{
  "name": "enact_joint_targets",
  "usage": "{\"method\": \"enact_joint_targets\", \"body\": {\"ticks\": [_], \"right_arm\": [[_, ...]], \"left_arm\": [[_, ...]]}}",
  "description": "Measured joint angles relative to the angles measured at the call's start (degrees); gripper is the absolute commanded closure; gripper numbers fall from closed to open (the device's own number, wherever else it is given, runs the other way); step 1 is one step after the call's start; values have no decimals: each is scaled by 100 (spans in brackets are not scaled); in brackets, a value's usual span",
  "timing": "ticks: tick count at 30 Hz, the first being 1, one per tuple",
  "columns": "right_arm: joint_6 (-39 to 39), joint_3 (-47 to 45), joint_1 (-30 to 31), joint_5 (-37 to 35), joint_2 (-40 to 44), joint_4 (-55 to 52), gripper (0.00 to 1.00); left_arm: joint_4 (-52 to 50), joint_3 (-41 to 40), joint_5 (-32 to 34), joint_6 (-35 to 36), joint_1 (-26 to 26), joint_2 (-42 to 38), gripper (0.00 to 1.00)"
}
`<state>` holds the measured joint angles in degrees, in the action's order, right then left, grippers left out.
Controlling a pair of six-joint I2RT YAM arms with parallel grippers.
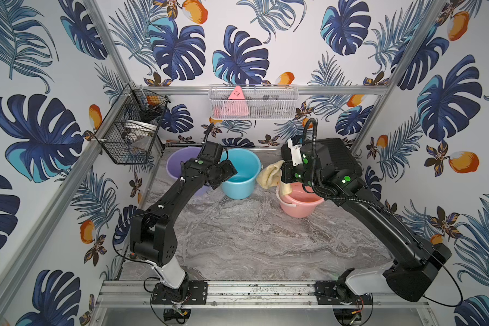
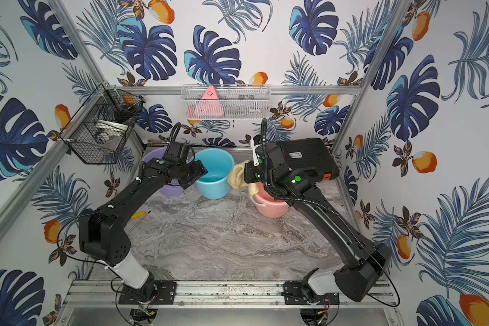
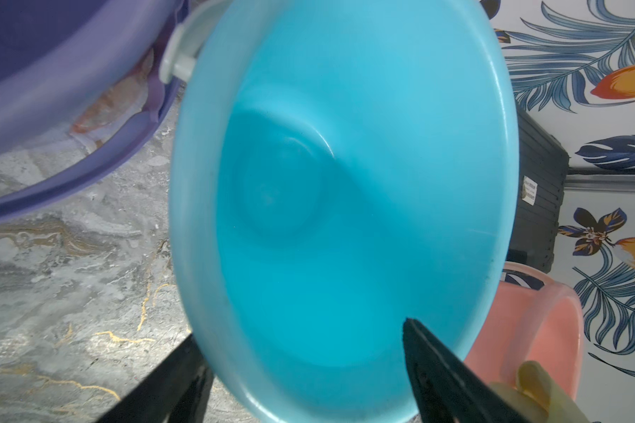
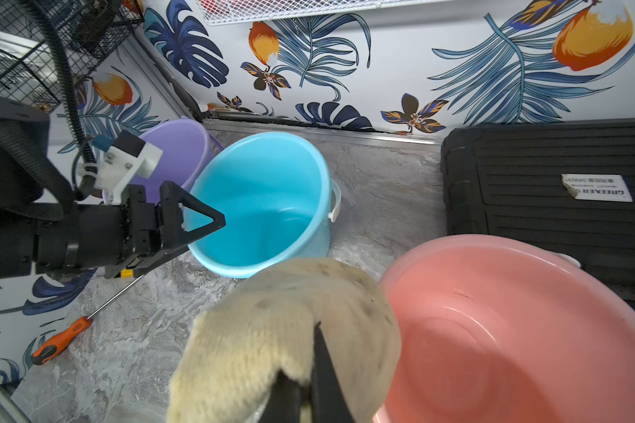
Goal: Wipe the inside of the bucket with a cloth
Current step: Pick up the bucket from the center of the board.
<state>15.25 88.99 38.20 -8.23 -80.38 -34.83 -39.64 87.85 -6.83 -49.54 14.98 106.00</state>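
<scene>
A blue bucket stands upright at the back of the table, and its inside shows nothing in it. My left gripper is open astride the bucket's near rim, one finger inside the wall and one outside. The pale tan-yellow cloth hangs bunched between the blue bucket and a pink bucket. My right gripper is shut on the cloth, above the pink bucket's rim.
A purple bucket sits left of the blue one, touching it. A black ribbed case fills the back right corner. An orange-handled screwdriver lies at the table's left edge. Wire baskets hang on the walls.
</scene>
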Motion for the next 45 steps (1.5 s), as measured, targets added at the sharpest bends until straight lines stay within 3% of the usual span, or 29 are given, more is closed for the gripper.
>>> {"method": "enact_joint_targets", "body": {"ticks": [10,16,20,23,29,35,45], "right_arm": [[-4,-7,0,125,57,87,100],[-4,-44,0,127,57,87,100],[-4,-81,0,127,57,87,100],[-4,-81,0,127,57,87,100],[0,-118,0,151,50,98,100],[24,-116,0,173,-31,144,100],[24,149,4,409,-308,170,100]], "left_arm": [[-203,203,-20,68,81,424,23],[-251,284,-20,144,129,586,45],[-251,284,-11,149,151,581,53],[-254,284,-13,146,162,581,67],[-251,284,-20,173,170,645,73],[-234,245,-133,293,173,678,98],[-175,195,-166,350,177,649,100]]}}
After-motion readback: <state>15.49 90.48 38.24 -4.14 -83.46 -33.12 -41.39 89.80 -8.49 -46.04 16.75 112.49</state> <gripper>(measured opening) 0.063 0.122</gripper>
